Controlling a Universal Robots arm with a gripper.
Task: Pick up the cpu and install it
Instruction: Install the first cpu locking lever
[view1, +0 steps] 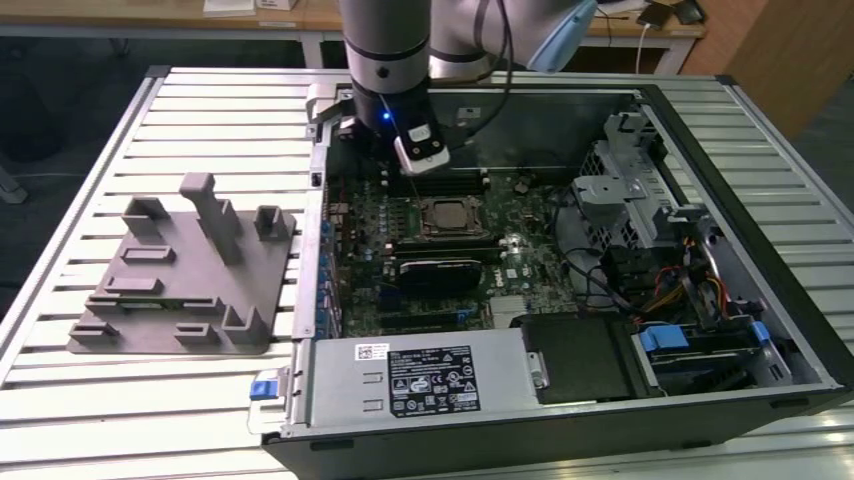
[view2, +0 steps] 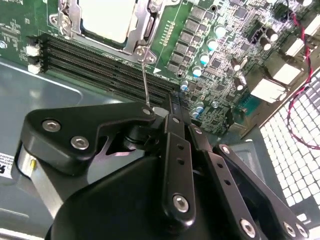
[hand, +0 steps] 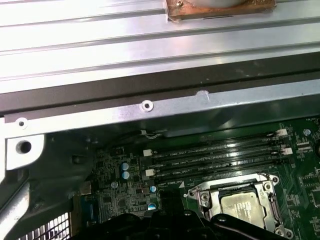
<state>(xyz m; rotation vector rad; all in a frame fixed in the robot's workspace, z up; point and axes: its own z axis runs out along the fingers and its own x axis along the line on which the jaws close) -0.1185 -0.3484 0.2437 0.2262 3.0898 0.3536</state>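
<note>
Already the cpu (view1: 446, 214) sits in the socket (hand: 239, 202) on the motherboard (view1: 441, 250); the claw (view1: 423, 150) hovers just beyond the socket, closed and empty.

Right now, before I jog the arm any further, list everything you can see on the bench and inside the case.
cpu: one, silvery-grey, seated in the socket frame on the motherboard.
socket frame: one, metal, around the cpu.
motherboard: one, green, flat in the open case.
memory slots: several, black, beside the socket.
computer case: one, black and grey, lying open on the table.
power supply: one, grey with a label, at the case's near edge.
fixture block: one, grey, on the table at the exterior view's left.
slatted table: one, pale grey.
gripper: one, black, over the motherboard beside the socket.
</note>
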